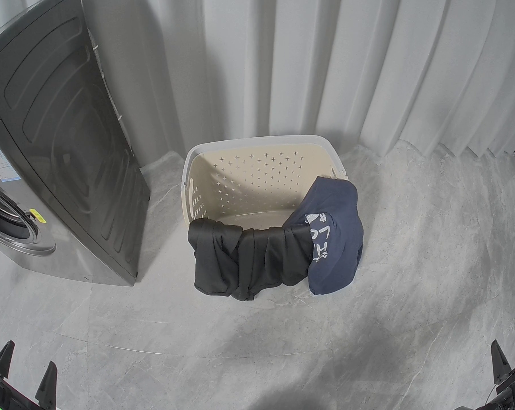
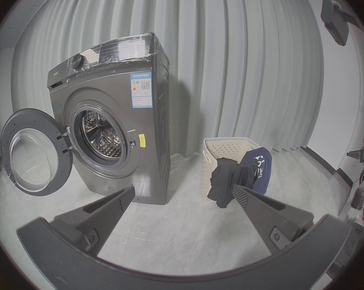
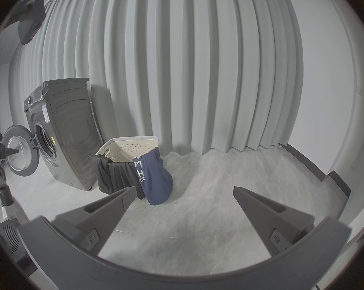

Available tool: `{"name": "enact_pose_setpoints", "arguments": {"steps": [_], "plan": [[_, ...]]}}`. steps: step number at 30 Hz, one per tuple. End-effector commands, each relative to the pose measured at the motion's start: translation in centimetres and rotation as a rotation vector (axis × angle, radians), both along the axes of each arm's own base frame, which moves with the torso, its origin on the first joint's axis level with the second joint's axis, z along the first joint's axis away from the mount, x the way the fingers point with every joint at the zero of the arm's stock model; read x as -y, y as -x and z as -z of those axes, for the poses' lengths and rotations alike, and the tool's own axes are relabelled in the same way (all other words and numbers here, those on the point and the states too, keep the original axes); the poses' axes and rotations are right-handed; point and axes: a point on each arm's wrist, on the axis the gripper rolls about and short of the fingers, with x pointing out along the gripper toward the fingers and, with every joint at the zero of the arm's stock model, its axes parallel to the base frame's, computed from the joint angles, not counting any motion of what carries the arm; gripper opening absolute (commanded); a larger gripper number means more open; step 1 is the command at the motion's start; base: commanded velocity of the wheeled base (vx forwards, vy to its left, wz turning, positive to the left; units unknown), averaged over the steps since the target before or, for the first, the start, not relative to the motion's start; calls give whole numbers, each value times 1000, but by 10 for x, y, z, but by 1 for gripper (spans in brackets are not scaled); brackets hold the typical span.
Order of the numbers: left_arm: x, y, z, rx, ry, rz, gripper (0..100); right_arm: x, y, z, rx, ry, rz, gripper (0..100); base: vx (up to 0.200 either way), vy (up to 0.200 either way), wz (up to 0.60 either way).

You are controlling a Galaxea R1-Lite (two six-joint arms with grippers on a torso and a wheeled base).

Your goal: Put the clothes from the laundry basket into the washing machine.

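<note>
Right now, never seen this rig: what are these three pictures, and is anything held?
It is a robot with two arms, each ending in a two-fingered gripper. One picture looks down from its head; the other two come from cameras on its wrists, so the dark prongs there are the left gripper and right gripper, both open, holding nothing. On the floor stand a washing machine, its door swung open, and beside it a laundry basket with a black garment and a navy garment draped over its rim.
</note>
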Motion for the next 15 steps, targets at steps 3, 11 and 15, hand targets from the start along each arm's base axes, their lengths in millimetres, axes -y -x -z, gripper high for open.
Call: {"name": "enact_pose_setpoints", "arguments": {"steps": [3, 11, 15], "plan": [[0, 0, 4, -1, 1, 0, 100, 0, 0, 5, -1, 0, 0, 100, 200, 0, 0], [0, 0, 4, -1, 1, 0, 100, 0, 0, 5, -1, 0, 0, 100, 200, 0, 0], [0, 0, 4, -1, 1, 0, 100, 0, 0, 5, -1, 0, 0, 100, 0, 0, 0]]}}
